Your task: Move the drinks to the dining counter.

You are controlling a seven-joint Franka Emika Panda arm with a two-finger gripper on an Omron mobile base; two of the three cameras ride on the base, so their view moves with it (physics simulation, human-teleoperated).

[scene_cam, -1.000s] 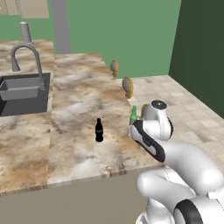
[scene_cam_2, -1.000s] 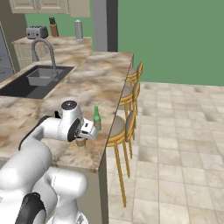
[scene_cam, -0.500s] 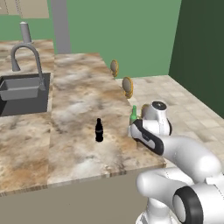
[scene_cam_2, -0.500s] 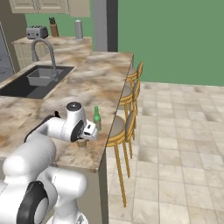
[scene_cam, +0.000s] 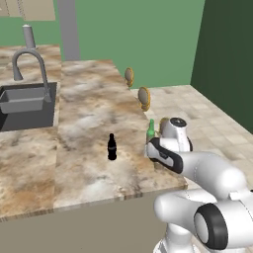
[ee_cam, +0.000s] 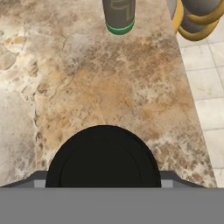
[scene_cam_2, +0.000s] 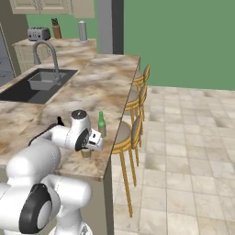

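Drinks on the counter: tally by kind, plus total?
Green bottle: 1
Black bottle: 1
Cup with dark lid: 1
Total: 3

I am in a home kitchen. A marbled stone counter (scene_cam_2: 98,87) runs ahead of me with a sink (scene_cam_2: 39,82) and curved tap (scene_cam_2: 44,50) set into it. Wooden stools (scene_cam_2: 131,131) line its outer edge. A toaster (scene_cam_2: 38,33) stands under pale cupboards (scene_cam_2: 41,5) against green walls (scene_cam_2: 179,41), above a tiled floor (scene_cam_2: 183,151).
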